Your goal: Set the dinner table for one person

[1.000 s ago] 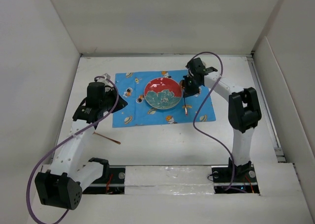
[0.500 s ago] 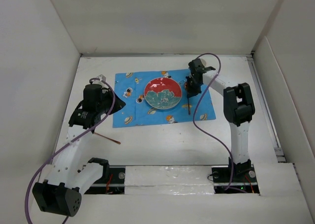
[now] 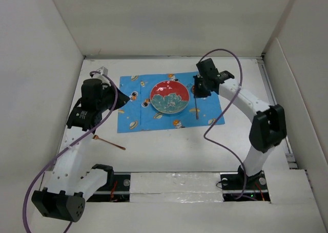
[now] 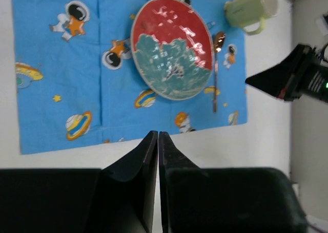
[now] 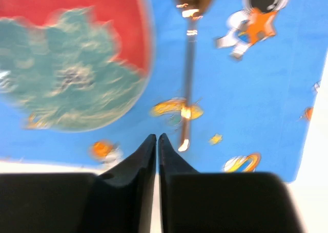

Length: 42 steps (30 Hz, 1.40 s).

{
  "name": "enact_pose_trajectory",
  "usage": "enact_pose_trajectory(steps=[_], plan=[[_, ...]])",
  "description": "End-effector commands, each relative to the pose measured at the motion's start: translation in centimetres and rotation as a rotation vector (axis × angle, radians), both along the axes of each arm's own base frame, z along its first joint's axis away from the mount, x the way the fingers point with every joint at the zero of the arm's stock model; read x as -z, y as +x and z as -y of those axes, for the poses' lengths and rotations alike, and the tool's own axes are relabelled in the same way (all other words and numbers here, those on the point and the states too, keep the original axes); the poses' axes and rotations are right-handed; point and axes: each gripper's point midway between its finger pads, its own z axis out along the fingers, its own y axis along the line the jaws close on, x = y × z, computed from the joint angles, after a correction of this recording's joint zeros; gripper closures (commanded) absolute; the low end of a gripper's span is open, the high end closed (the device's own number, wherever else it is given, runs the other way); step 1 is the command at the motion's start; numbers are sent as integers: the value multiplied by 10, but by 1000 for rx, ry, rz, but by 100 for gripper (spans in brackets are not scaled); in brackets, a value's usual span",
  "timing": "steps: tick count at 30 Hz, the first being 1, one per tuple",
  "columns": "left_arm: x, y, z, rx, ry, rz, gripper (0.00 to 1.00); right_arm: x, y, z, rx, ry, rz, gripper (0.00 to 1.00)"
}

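No text, label, brand, number or sign can be read in any view, neither on the dinner table (image 3: pixel 169 148) nor on what lies upon it. Only pictures are printed on the blue placemat (image 3: pixel 154 121): astronauts, ringed planets, stars.

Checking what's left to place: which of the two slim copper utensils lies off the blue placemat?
The utensil lying diagonally on the bare dinner table, off the near-left corner of the placemat. The spoon lies on the placemat beside the plate.
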Motion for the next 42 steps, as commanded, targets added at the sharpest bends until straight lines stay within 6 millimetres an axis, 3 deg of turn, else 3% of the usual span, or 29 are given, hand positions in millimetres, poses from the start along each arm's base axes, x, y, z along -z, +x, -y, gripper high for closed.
enact_pose_trajectory(steps=[1, 2, 5, 6, 8, 9, 10, 12, 13, 14, 15, 16, 17, 18, 19, 20, 21, 22, 23, 24, 26, 28, 30, 33, 34, 36, 38, 40, 42], plan=[[-53, 1, 14, 70, -63, 124, 100, -52, -29, -36, -90, 86, 128, 100], [-63, -2, 17, 82, -82, 141, 100, -59, -49, -68, -167, 152, 147, 100], [-101, -11, 16, 58, -135, 205, 100, -65, -80, -136, -282, 278, 202, 100], [-114, -15, 14, 45, -146, 230, 100, -57, -110, -171, -367, 296, 189, 100], [-149, -30, 6, 5, -169, 304, 100, -61, -127, -216, -424, 356, 230, 100], [-161, -36, 1, -15, -169, 331, 89, -46, -136, -236, -451, 350, 214, 98], [-184, -46, -4, -33, -173, 386, 83, -55, -155, -266, -512, 391, 230, 93], [-212, -68, -20, -88, -150, 452, 68, -52, -167, -300, -586, 405, 240, 74], [-222, -76, -25, -103, -142, 475, 64, -24, -184, -320, -641, 366, 208, 67], [-221, -83, -31, -115, -113, 464, 62, -39, -185, -341, -690, 372, 254, 59], [-226, -87, -37, -138, -96, 474, 59, -31, -191, -353, -721, 355, 254, 52], [-240, -96, -40, -147, -94, 506, 59, 0, -190, -363, -726, 292, 241, 51], [-240, -101, -43, -152, -83, 497, 59, -10, -199, -382, -768, 296, 272, 48], [-250, -111, -48, -161, -70, 527, 58, 6, -202, -395, -791, 255, 274, 48], [-250, -111, -48, -161, -70, 528, 58, 6, -202, -396, -791, 254, 274, 48], [-248, -113, -49, -162, -60, 516, 58, 33, -205, -401, -813, 211, 256, 47], [-249, -115, -50, -161, -52, 519, 58, 26, -206, -414, -818, 219, 289, 47], [-245, -117, -51, -159, -42, 504, 58, 32, -204, -417, -817, 204, 291, 47], [-243, -117, -50, -154, -36, 496, 58, 53, -208, -421, -837, 174, 281, 46], [-243, -119, -51, -152, -30, 495, 57, 45, -204, -431, -839, 192, 303, 46], [-238, -118, -50, -141, -13, 475, 58, 68, -211, -437, -875, 169, 281, 45], [-235, -117, -50, -133, 4, 466, 58, 66, -211, -447, -880, 169, 314, 45], [-232, -116, -49, -125, 7, 461, 58, 84, -210, -448, -890, 116, 331, 45], [-230, -116, -46, -105, 8, 458, 58, 90, -207, -449, -885, 51, 402, 48], [-229, -116, -45, -104, 8, 458, 58, 96, -206, -449, -877, 20, 430, 50], [-227, -116, -44, -94, 11, 456, 58, 102, -198, -444, -871, -33, 462, 68], [-227, -117, -46, -99, 16, 459, 58, 113, -201, -440, -874, -68, 467, 70], [-229, -119, -47, -103, 22, 468, 58, 117, -198, -436, -857, -89, 473, 89], [-230, -120, -49, -109, 24, 475, 58, 114, -202, -433, -839, -86, 480, 100]])
